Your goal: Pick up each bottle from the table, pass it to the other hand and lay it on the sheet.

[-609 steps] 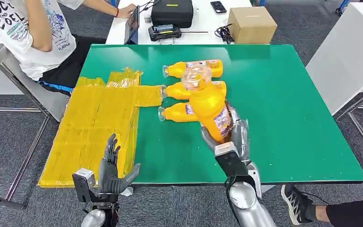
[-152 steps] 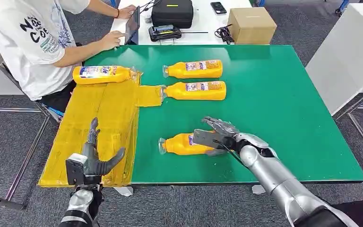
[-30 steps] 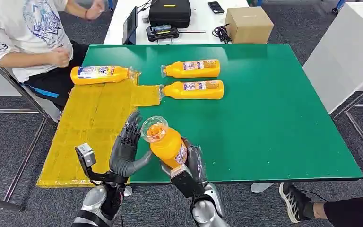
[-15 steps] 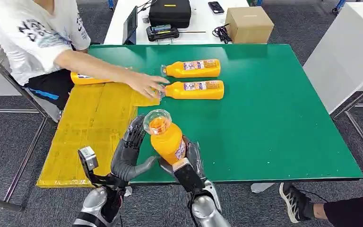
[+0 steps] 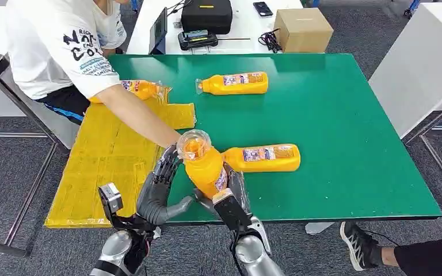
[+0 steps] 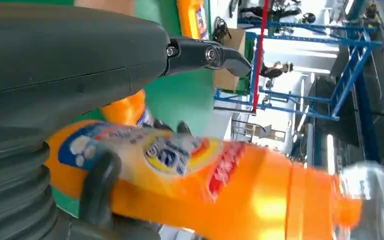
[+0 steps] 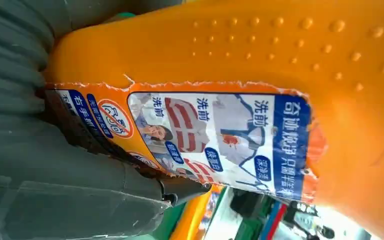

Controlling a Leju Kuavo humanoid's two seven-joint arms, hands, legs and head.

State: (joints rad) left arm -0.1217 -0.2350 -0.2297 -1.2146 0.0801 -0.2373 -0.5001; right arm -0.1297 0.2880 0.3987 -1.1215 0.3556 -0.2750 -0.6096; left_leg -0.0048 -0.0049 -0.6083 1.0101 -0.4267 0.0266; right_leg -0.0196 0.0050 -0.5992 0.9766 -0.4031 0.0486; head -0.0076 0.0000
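Green table (image 5: pixel 351 115) up front, yellow sheet (image 5: pixel 109 155) lying flat on its left side. Right hand (image 5: pixel 230 192) grips an upright orange bottle (image 5: pixel 202 167) near the front edge; left hand (image 5: pixel 158 190) has its fingers spread against it. A person's arm (image 5: pixel 132 109) reaches in.

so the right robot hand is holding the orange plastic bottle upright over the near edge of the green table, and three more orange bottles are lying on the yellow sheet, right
Not quite. The head view shows the right robot hand holding the orange plastic bottle upright over the near edge of the green table, but only one bottle lies on the yellow sheet. The other two bottles lie on the table.
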